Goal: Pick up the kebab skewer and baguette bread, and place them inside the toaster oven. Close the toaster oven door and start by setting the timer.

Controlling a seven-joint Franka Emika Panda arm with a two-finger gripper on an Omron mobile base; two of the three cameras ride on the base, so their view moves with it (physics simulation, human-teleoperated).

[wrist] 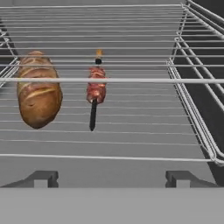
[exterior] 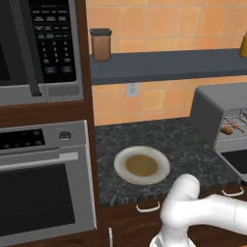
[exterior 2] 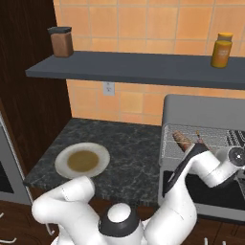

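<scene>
The baguette bread (wrist: 38, 89) lies on the wire rack (wrist: 131, 118) inside the toaster oven (exterior: 212, 103), at the left of the hand view. The kebab skewer (wrist: 96, 85) lies beside it on the same rack, a short gap between them. My gripper (wrist: 113, 179) is open in front of the rack, its fingertips (wrist: 41, 178) wide apart with nothing between them. The toaster oven door (exterior 2: 225, 194) hangs open and down, with my arm reaching over it. In the right base view, the baguette (exterior 2: 181, 139) lies at the rack's left.
A white plate (exterior: 141, 165) with a brown centre sits on the dark counter left of the toaster oven. A microwave (exterior: 38, 48) and built-in oven (exterior: 43, 193) fill the left side. A brown canister (exterior 2: 61, 41) and a yellow bottle (exterior 2: 221, 50) stand on the shelf above.
</scene>
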